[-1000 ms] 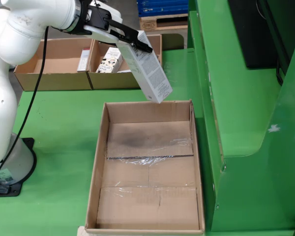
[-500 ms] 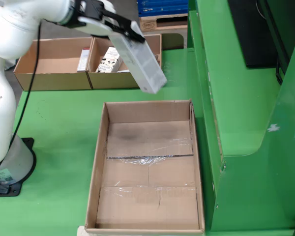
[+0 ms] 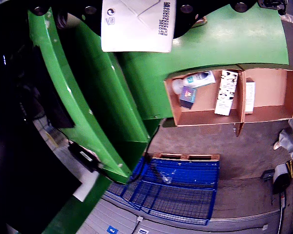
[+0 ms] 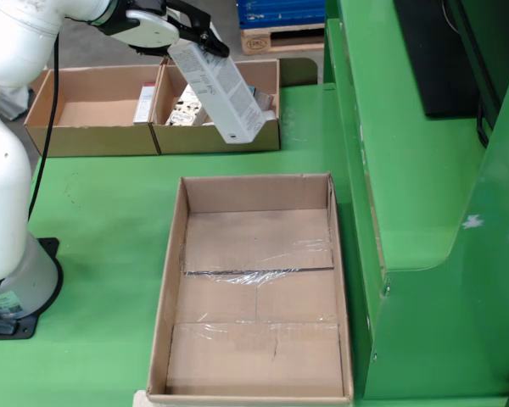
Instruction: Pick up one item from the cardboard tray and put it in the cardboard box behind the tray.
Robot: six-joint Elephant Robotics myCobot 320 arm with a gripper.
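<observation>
The view from the side shows your end effector [image 4: 205, 38] clamped on the upper end of a tall white carton [image 4: 218, 83], which hangs tilted in the air over the near wall of the divided cardboard box [image 4: 93, 136], beyond the empty cardboard tray [image 4: 174, 254]. With only one end gripped, the carton could swing or slip, and its low end may catch the box wall. In the view that rides on the end effector, the carton's flap carries a printed code too small to read reliably; no brand is legible.
</observation>
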